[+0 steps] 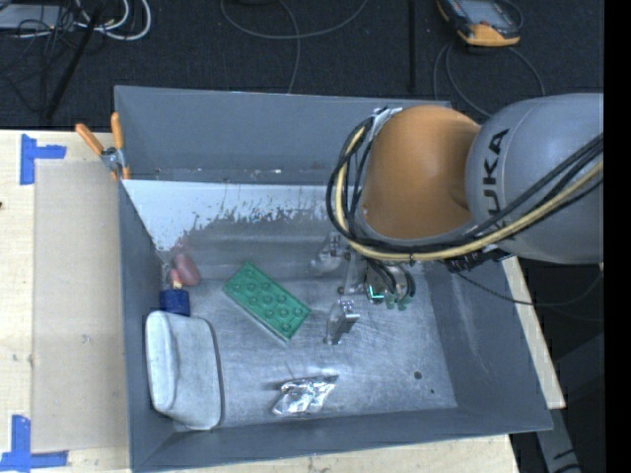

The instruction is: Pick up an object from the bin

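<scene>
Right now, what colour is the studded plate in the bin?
The plate is green, in the camera view.

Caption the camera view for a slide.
Gripper in the grey bin beside a green studded brick; crumpled foil nearby.

Dark floor (325, 62) at top, looped cables (128, 10), two orange-black devices (480, 20) lying there

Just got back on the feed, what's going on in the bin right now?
The KUKA arm reaches in from the right, its end effector over the bin floor just right of a green studded plate. I see nothing held yet. Crumpled foil lies toward the near wall. A grey pouch, a small blue piece and a pinkish piece sit along the left side.
</scene>
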Robot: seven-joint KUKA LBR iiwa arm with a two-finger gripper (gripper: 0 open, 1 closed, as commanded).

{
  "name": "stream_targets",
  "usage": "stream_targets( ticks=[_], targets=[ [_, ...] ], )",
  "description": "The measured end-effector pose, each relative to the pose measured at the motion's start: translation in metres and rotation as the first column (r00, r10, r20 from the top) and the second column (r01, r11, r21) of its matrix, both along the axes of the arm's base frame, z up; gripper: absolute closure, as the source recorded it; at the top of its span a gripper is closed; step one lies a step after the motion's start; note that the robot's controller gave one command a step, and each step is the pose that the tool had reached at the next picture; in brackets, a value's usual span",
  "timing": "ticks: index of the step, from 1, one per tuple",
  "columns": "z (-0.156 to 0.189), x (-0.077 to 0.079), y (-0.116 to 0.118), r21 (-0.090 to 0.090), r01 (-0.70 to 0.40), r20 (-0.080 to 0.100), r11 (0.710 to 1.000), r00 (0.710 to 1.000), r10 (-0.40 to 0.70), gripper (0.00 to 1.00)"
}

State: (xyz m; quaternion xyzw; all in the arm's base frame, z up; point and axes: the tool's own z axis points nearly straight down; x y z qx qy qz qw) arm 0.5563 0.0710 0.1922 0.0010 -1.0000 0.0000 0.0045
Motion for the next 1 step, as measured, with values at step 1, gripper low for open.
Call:
stream_targets(
  ticks=[1],
  targets=[
    [-0.0972, 0.0098, 0.0425, 0.001, 0.012, 0.001, 1.0, 1.0, -0.012, 0.0]
  ],
)
